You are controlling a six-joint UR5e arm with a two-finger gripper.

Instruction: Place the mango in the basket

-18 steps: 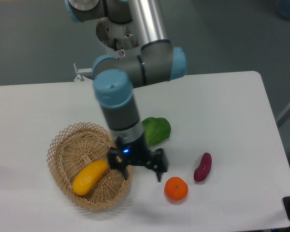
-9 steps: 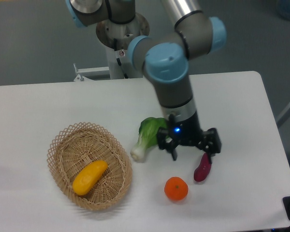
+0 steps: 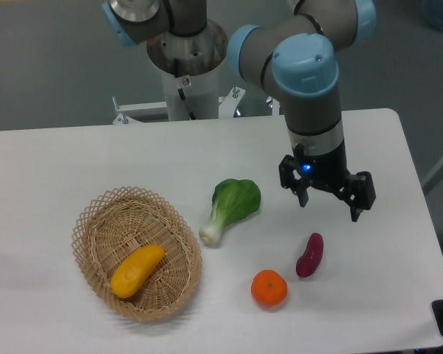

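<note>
Resting inside the basket (image 3: pixel 96 221), the mango (image 3: pixel 137 271) lies well apart from the gripper (image 3: pixel 329 206), which hangs empty with 2 fingers spread above the table (image 3: pixel 74 162); arm points down.

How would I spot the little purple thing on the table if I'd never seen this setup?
Start at the wicker basket on the table's left, then look across to the right side, past the leafy green vegetable. The sweet potato lies just right of the round orange; it is the only purple item, small and stubby.
</note>
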